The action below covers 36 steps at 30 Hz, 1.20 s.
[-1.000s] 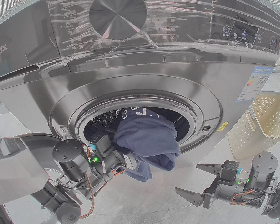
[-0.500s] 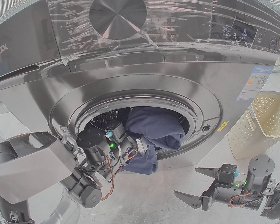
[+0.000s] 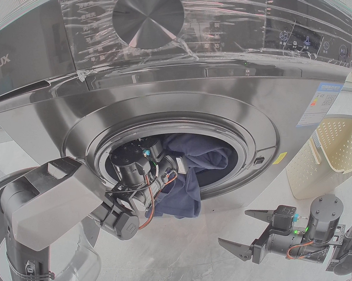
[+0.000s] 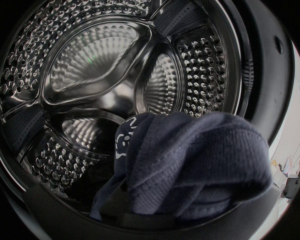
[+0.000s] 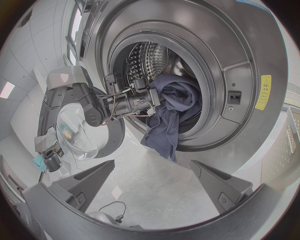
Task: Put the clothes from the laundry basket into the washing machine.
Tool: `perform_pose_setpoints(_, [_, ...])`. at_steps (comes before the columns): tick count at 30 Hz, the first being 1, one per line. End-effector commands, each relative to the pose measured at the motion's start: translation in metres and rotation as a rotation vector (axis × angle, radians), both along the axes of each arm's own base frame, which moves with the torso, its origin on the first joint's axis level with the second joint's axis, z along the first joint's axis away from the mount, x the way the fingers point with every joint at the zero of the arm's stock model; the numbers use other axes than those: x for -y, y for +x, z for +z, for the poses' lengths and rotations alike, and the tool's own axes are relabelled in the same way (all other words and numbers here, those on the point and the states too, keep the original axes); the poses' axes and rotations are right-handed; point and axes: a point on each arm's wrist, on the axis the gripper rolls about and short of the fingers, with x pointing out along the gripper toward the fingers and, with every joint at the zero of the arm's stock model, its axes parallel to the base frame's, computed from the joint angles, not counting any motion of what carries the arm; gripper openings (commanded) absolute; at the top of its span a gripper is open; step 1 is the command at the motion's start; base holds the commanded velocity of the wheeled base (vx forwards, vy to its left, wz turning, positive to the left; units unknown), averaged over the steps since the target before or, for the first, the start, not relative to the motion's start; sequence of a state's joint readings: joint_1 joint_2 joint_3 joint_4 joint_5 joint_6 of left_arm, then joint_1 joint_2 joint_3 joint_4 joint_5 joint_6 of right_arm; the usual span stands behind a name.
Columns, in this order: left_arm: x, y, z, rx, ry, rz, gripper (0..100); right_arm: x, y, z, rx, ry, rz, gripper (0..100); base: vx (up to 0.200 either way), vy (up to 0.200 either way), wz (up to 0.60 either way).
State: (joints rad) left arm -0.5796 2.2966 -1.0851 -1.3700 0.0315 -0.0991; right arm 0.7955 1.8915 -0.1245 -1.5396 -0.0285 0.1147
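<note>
Dark blue garment is noted half inside the washing machine. The bulk is bunched in the mouth of the drum, and one end is hung over the lower rim toward the floor. Left gripper is placed at the left of the opening, pressed into the cloth. It is most likely clamped on the cloth. Right gripper is held near, low right, above the floor, jaws spread wide, well apart from the garment. Laundry basket is seen at right, beside the machine. Glass door is swung open at left.

Grey tile floor; white tiled wall.
</note>
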Motion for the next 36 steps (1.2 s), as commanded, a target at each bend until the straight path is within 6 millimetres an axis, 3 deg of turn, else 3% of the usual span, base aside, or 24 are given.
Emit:
perform_pose_setpoints(1, [0.005,0.009,0.002,0.012,-0.009,0.003,0,0.000,0.004,-0.001,0.004,-0.005,-0.038,100,0.000,0.000,0.00])
perform_pose_setpoints(8, [0.003,0.032,0.009,0.063,-0.049,0.069,0,-0.002,0.014,-0.001,0.006,0.008,-0.156,100,0.000,0.000,0.00])
perform_pose_setpoints(18, [0.007,0.039,0.016,0.069,-0.057,0.073,0,0.000,0.031,0.001,0.021,0.012,-0.332,100,0.000,0.000,0.00])
perform_pose_setpoints(24, [0.014,0.049,0.024,0.086,-0.076,0.095,0,-0.002,0.036,0.004,0.013,0.032,-0.371,100,0.000,0.000,0.00])
perform_pose_setpoints(29, [0.016,0.056,0.007,0.067,-0.067,0.100,0,-0.005,0.034,0.004,0.012,0.033,-0.359,100,0.000,0.000,0.00])
perform_pose_setpoints(36, [0.018,0.074,0.016,0.078,-0.079,0.135,0,-0.004,0.035,0.003,0.011,0.032,-0.363,100,0.000,0.000,0.00])
